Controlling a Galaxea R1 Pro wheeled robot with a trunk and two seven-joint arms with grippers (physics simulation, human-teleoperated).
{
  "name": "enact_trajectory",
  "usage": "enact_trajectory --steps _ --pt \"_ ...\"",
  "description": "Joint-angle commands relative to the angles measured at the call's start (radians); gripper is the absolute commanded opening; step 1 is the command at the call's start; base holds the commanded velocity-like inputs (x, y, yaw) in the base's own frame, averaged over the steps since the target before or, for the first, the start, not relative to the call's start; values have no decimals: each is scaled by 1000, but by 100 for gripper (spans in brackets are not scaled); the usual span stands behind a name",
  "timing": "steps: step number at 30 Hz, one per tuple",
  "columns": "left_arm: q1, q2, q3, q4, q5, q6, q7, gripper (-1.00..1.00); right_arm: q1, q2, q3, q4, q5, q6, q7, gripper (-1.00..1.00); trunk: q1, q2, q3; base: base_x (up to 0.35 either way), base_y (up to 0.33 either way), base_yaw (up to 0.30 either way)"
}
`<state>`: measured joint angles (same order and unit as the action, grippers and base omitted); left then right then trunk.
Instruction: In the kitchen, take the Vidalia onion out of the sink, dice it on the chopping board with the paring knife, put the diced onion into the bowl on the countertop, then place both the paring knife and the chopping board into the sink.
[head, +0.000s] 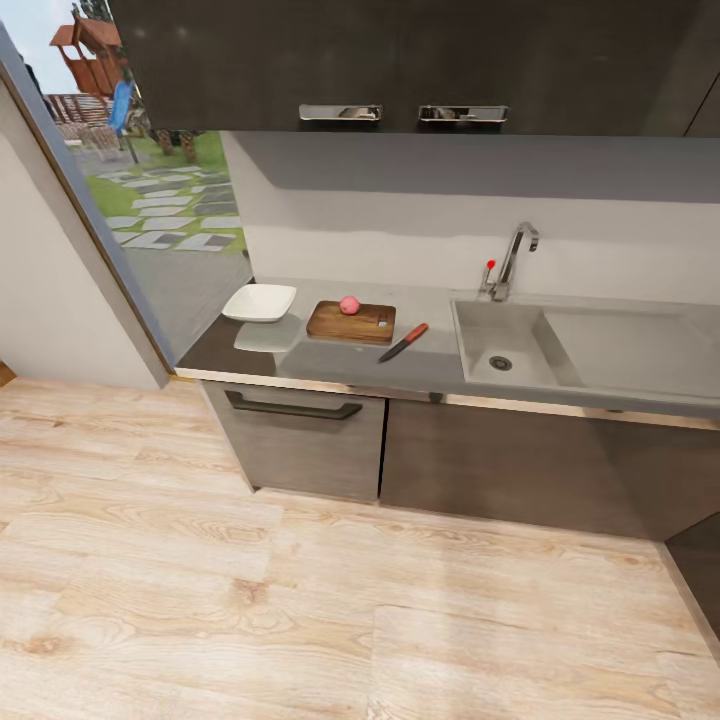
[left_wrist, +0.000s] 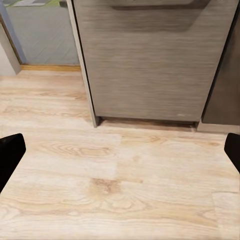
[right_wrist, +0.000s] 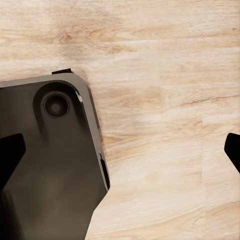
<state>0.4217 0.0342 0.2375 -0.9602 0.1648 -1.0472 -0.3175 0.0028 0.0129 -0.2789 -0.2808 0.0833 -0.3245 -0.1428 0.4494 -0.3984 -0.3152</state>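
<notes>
The pinkish-red Vidalia onion (head: 349, 305) rests whole on the dark brown chopping board (head: 335, 325), on the grey countertop (head: 330, 368). Just right of the board lies the paring knife (head: 404, 342), red handle pointing toward the sink (head: 478, 325). The basin holds nothing but its round drain. The white bowl (head: 260, 301) stands left of the board. My left gripper (left_wrist: 121, 152) is open over wooden floor in front of a lower cabinet. My right gripper (right_wrist: 121, 152) is also open, above the floor and nothing between its fingers.
The chrome tap (head: 515, 255) with a red knob rises behind the sink, and a flat drainboard (head: 630, 345) adjoins it. Dark cabinets (head: 300, 435) sit below, wall cabinets (head: 400, 60) above. A glass door (head: 150, 200) is at the left. My dark base (right_wrist: 50, 165) sits under the right gripper.
</notes>
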Motion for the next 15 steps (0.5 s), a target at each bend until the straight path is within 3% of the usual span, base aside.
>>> enact_trajectory --steps 1,15 --pt "0 0 0 -1 10 0 -10 100 0 1 -5 -1 9 -1 -3 100 1 -2 -1 0 0 0" --pt "0 -2 0 8 10 0 -9 100 0 13 -4 -1 8 -2 -2 100 1 -2 -1 0 0 0"
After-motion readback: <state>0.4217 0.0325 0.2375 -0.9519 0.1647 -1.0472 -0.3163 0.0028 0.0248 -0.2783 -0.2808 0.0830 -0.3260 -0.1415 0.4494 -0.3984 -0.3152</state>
